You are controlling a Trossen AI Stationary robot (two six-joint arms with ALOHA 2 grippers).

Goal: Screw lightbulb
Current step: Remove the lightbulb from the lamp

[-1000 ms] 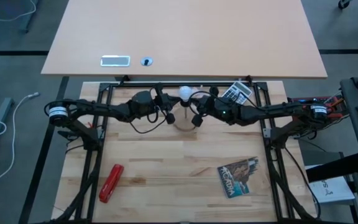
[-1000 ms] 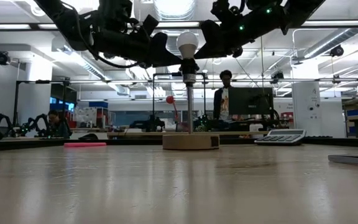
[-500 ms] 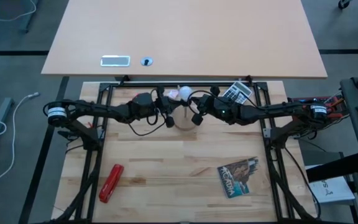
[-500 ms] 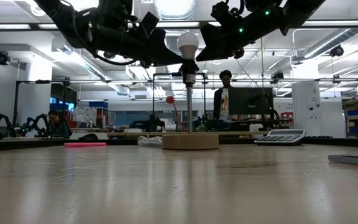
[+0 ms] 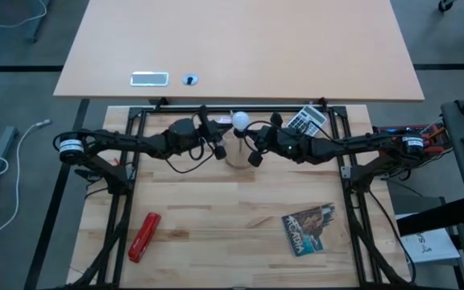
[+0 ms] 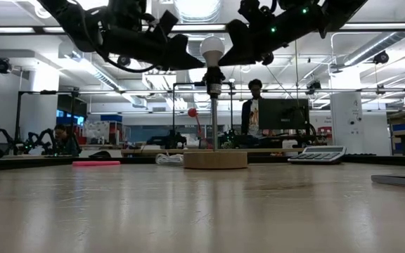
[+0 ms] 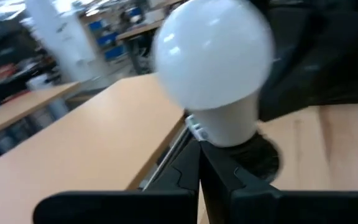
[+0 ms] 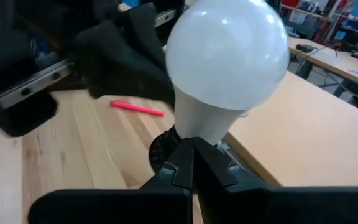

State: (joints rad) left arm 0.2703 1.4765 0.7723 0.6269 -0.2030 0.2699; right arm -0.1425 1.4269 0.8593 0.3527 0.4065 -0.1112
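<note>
lightbulb upright atop black socket on wooden disc, far middle of surface; left tool and right tool flank it, both closed, empty

Almost nothing can be read here. The one piece of print with lettering is the booklet lying on the worktop at about four o'clock in the high view; a title runs along its illustrated cover, and it seems to read 'ACADIA'. The calculator near one o'clock shows rows of keys whose markings cannot be read. No other label, brand, number or sign is legible.
</note>
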